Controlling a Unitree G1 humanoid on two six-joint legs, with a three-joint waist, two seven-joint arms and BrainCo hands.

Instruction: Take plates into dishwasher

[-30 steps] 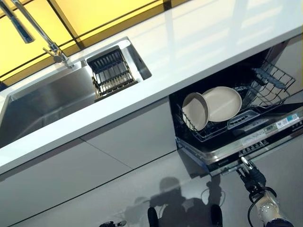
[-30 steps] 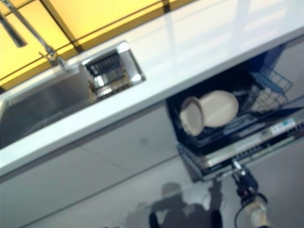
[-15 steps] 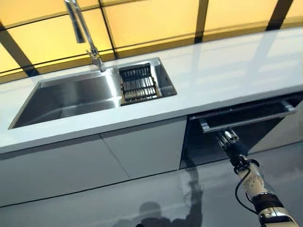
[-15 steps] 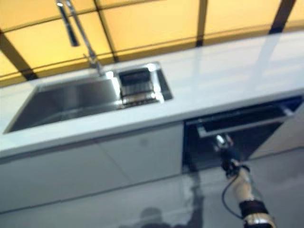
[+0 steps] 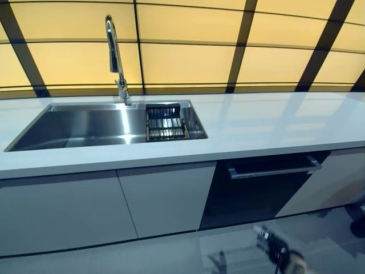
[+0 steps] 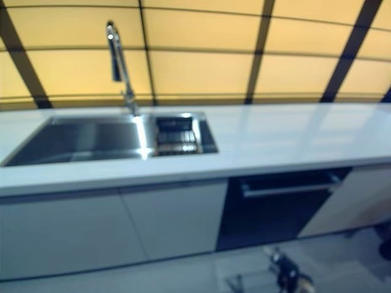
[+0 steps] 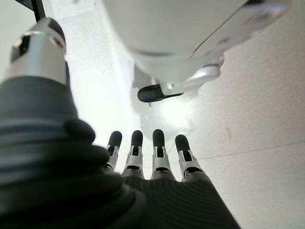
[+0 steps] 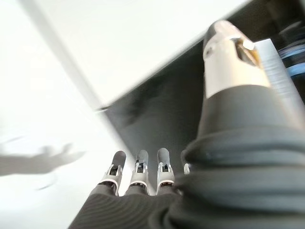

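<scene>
A: How far is the task?

B: The white surface is bare, the sink holds only a small rack, and the dishwasher below has its door shut. I judge the loading done; nothing seems left.

A: Where are the plates?

B: No plate shows anywhere. I suppose they are inside the dishwasher, but that is hidden.

A: And the hands?

B: The right hand hangs low near the dishwasher, fingers straight, empty. The left hand points at the floor, fingers straight, empty too.

No legible text, labels or numbers anywhere
</scene>
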